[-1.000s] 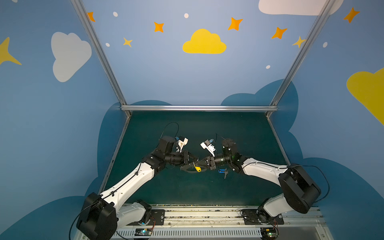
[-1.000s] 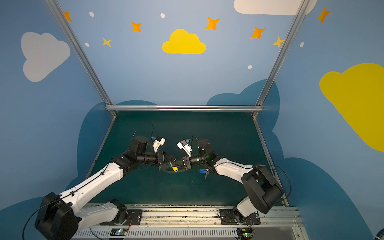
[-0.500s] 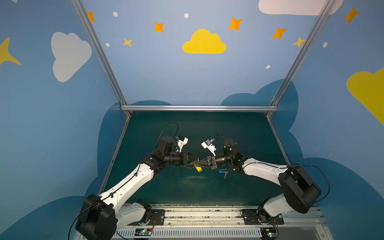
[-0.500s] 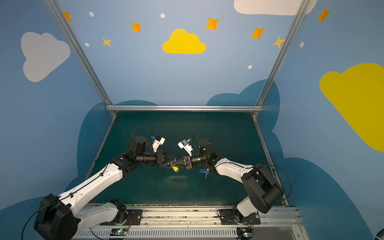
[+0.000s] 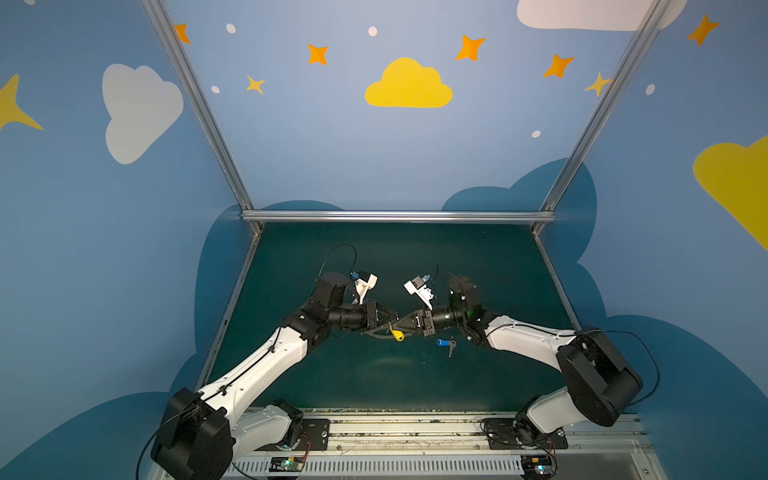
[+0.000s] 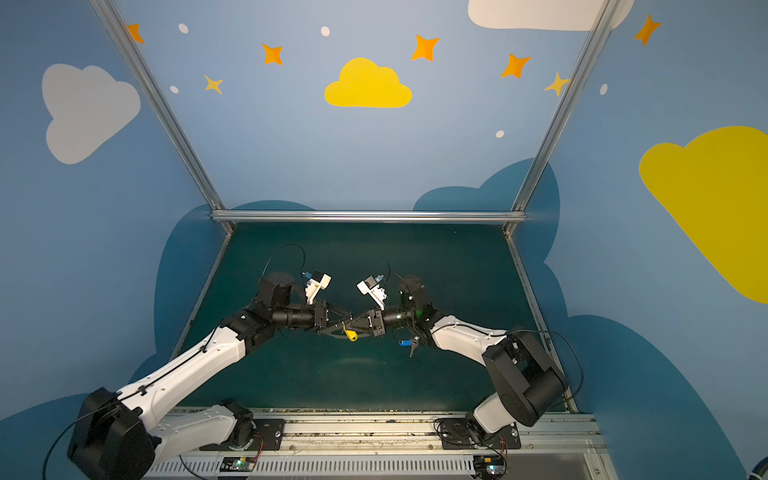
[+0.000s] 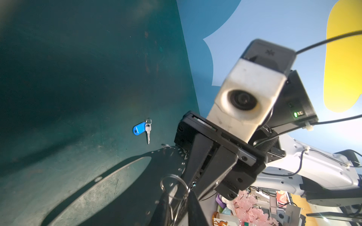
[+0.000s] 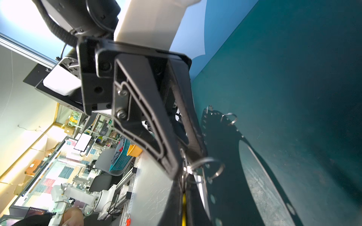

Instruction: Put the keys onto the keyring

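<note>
In both top views my two grippers meet tip to tip above the middle of the green mat. My left gripper (image 5: 392, 323) (image 6: 347, 322) (image 7: 178, 193) is shut on a wire split ring (image 7: 173, 176) (image 8: 217, 172) of the keyring (image 7: 137, 185) (image 8: 225, 156) (image 5: 375, 333), a dark plate with an oval hole held off the mat. My right gripper (image 5: 400, 326) (image 6: 353, 326) (image 8: 184, 188) is shut on the key with the yellow tag (image 5: 398, 334) (image 6: 352, 335) (image 8: 184, 203). The key with the blue tag (image 5: 444, 343) (image 6: 405, 343) (image 7: 139, 128) lies flat on the mat beside the right wrist.
The mat (image 5: 374, 382) is walled by blue panels on three sides, with an aluminium rail (image 5: 395, 216) at the back. Both arm bases sit on the front rail (image 5: 395, 432).
Both grippers stay tip to tip at the mat's middle. The keyring has tilted a little; the yellow-tagged key and the blue-tagged key show no clear movement.
</note>
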`<control>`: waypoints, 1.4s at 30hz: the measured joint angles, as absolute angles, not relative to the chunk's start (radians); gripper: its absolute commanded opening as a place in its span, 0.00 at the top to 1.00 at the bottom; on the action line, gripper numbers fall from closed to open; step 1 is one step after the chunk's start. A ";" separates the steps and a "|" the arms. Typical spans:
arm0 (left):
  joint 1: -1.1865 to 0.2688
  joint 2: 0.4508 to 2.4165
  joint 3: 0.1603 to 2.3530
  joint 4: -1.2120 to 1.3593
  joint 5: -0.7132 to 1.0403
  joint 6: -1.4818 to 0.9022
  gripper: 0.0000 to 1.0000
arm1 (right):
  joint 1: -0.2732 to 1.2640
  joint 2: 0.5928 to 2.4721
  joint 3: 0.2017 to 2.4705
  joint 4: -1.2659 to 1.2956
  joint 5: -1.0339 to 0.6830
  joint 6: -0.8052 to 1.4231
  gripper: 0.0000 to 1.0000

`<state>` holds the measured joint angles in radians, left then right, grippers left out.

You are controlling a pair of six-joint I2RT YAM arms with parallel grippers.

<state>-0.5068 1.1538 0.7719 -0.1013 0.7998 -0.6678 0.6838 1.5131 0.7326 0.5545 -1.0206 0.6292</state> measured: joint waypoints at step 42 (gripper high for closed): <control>-0.575 1.116 0.916 -0.397 0.575 -0.436 0.96 | 0.645 1.439 0.929 0.127 -0.766 0.484 0.80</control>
<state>-0.5747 1.1156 0.9161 -0.3969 0.5755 -0.4362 0.6453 1.4395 0.9295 0.1272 -0.7662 0.4839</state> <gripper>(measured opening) 0.047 0.197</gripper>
